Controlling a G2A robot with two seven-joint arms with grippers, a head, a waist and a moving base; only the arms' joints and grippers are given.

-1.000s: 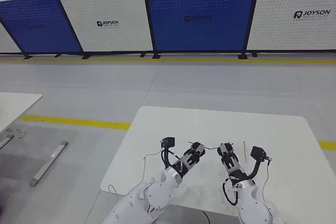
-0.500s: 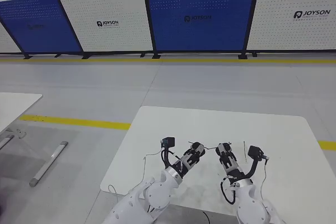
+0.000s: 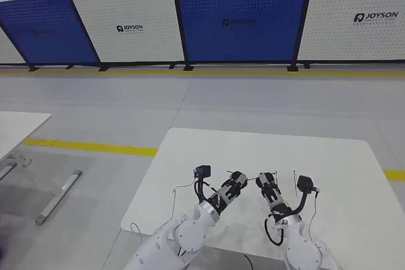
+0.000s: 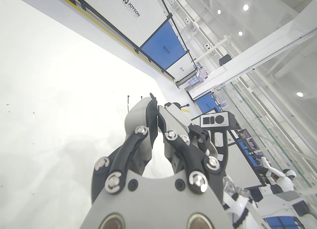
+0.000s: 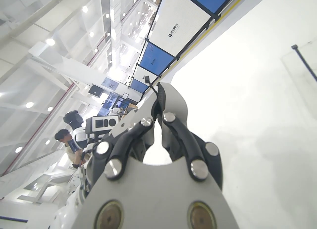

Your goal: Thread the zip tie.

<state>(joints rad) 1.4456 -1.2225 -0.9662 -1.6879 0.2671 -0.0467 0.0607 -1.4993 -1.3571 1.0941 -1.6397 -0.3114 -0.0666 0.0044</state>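
A thin black zip tie (image 3: 253,178) spans the short gap between my two grippers above the white table (image 3: 324,155). My left gripper (image 3: 237,177) is shut, with a dark tip of the tie poking out past its fingertips (image 4: 151,96). My right gripper (image 3: 265,178) is shut on the tie's other end. The square head (image 5: 147,79) sticks out just beyond the right gripper's own fingers (image 5: 161,96). In the left wrist view the right gripper (image 4: 173,110) sits right behind my left gripper (image 4: 155,102), almost touching it.
A second black zip tie (image 3: 295,181) lies flat on the table to the right of the right arm, its head end (image 5: 294,47) visible in the right wrist view. The table's far half is bare. Another table (image 3: 7,131) stands off to the left.
The right arm has shifted slightly left, closing the gap to the left gripper. The left arm has stayed put.
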